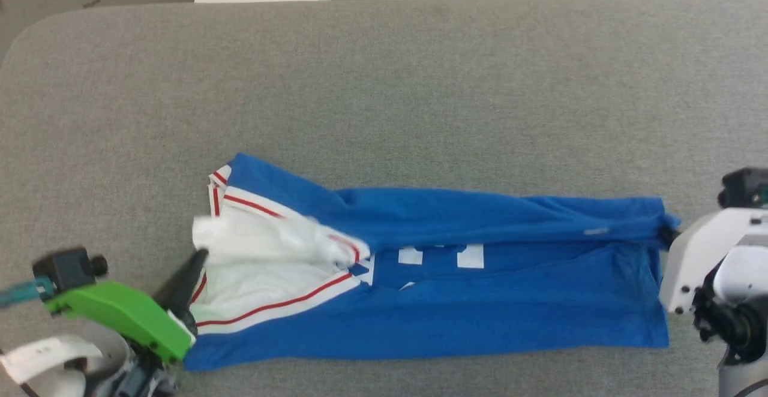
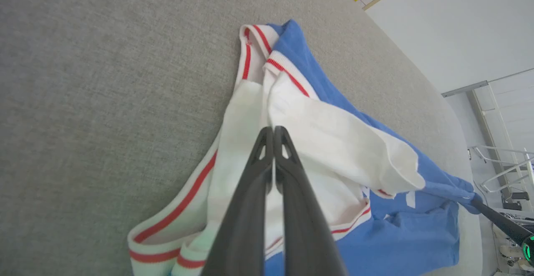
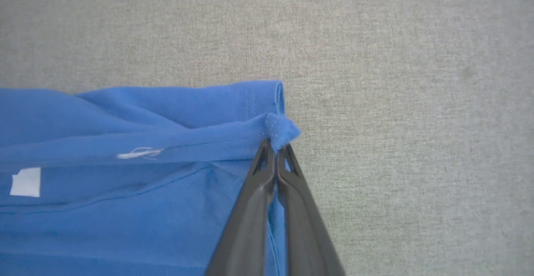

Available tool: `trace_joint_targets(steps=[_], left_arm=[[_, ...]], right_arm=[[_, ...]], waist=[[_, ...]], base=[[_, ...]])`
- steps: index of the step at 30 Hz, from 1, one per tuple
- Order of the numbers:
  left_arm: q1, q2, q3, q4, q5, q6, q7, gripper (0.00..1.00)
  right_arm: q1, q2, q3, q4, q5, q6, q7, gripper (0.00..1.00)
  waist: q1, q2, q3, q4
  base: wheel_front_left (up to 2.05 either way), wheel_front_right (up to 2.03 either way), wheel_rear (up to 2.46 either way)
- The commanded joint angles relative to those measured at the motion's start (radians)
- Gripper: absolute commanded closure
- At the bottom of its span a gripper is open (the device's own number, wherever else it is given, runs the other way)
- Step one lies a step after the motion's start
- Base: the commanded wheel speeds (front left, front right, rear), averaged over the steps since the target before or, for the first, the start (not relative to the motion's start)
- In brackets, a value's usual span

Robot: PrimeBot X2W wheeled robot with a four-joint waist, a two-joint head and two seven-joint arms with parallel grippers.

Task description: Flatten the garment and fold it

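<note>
Pinching a bunched hem corner of the garment, the right gripper has its two dark fingers pressed tight together, the blue cloth caught just at their tips. The left gripper is likewise closed, finger against finger. Its tips sit at a crease in the white sleeve, which gathers toward them as if nipped there. That sleeve stands up loosely off the shirt and looks blurred from the head camera.

Between the two grippers the shirt lies as a long narrow band on the grey fabric-covered table, in the near half. Its long axis runs side to side across the robot's front. The end with the sleeves and red-striped trim points to the robot's left and the hem points to its right. The far long edge is folded over toward the robot, so a blue flap covers the upper part of the white chest lettering.
</note>
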Motion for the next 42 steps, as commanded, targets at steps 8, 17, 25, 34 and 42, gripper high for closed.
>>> trace_joint_targets(steps=[8,17,25,34,42], left_arm=[[0.059,-0.003,-0.038,0.096,0.031,0.052,0.022,1.0],[0.139,0.044,-0.035,0.077,0.061,0.163,0.082,0.0],[0.133,0.108,0.0,-0.056,0.141,0.241,0.064,0.0],[-0.02,0.131,0.051,-0.1,0.448,0.158,-0.471,0.0],[-0.102,0.041,0.043,-0.069,0.711,0.073,-0.584,0.0]], right_arm=[[0.043,0.011,0.006,0.087,0.002,-0.002,-0.045,1.0],[0.079,0.003,-0.01,0.107,0.016,-0.002,-0.112,0.0],[0.123,-0.008,-0.069,-0.018,0.055,-0.002,-0.118,0.0],[0.091,-0.01,-0.036,-0.051,0.055,-0.002,-0.015,0.0],[0.046,0.001,0.025,0.084,-0.009,-0.002,0.023,0.0]], waist=[[0.0001,0.0,-0.031,-0.015],[0.0001,0.0,-0.106,-0.021],[0.0001,0.0,-0.135,-0.017],[0.0001,0.0,-0.088,-0.016],[0.0001,0.0,-0.037,0.012]], base=[[0.0,0.0,0.0],[0.0,0.0,0.0],[0.0,0.0,0.0],[0.0,0.0,0.0],[0.0,0.0,0.0]])
